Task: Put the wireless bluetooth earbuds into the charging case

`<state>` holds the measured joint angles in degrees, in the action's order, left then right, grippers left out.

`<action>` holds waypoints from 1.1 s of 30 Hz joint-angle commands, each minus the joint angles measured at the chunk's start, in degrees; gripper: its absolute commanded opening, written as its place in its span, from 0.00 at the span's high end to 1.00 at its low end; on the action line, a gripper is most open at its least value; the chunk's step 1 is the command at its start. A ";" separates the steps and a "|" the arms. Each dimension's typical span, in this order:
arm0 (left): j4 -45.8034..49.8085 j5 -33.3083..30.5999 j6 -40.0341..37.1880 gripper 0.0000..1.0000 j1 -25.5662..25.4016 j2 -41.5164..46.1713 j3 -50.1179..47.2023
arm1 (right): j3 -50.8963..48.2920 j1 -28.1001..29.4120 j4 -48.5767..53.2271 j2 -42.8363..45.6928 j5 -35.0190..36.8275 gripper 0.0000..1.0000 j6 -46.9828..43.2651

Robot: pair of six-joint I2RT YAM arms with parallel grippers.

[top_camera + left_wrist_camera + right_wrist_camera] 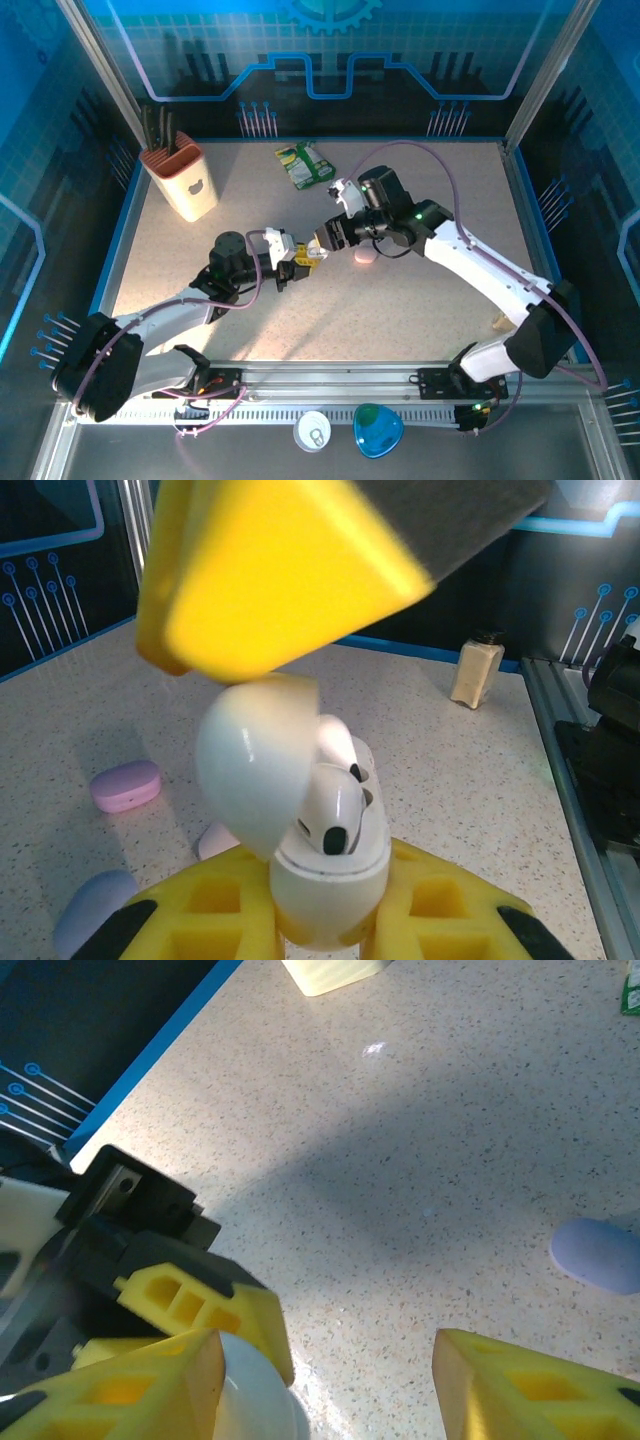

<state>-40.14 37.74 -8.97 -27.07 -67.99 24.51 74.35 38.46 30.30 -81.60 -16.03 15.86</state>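
Charging case (pixel 325 880) is clamped, open-lidded, in the left gripper (pixel 288 265), apparently steadied so an earbud (pixel 335 825) can be seated; right gripper (pixel 330 1380) is spread apart at its lid (pixel 250 770).

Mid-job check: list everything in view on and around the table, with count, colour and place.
charging case: one, white, lid open, held above mid-table
earbuds: two, white, in the open case
closed cases: two pink, one lavender, on the table beside the grippers
knife block: one, cream, black handles, far left
packet: one, green, far middle
shaker: one, beige, dark cap, near the right edge
round object: one, white, on the near ledge
teal object: one, beside it
left gripper: yellow fingers shut on the charging case
right gripper: yellow fingers open, right at the case lid
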 commanded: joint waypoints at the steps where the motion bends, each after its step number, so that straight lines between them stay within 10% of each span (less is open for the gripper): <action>1: -3.04 -1.19 1.10 0.94 0.09 -0.03 0.93 | -1.64 0.04 4.15 2.31 -2.46 0.42 -1.78; 19: 3.99 17.60 6.01 0.94 -0.06 2.10 4.76 | -12.90 1.53 -7.99 18.69 -14.22 0.37 -26.58; 33: 5.16 20.18 6.03 0.94 -1.14 2.42 7.20 | -11.00 3.47 -5.12 14.58 -13.61 0.55 -30.34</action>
<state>-35.77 56.03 -2.90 -27.92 -66.74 29.87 62.22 41.28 24.86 -66.43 -28.97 -13.41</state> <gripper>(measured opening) 0.184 0.465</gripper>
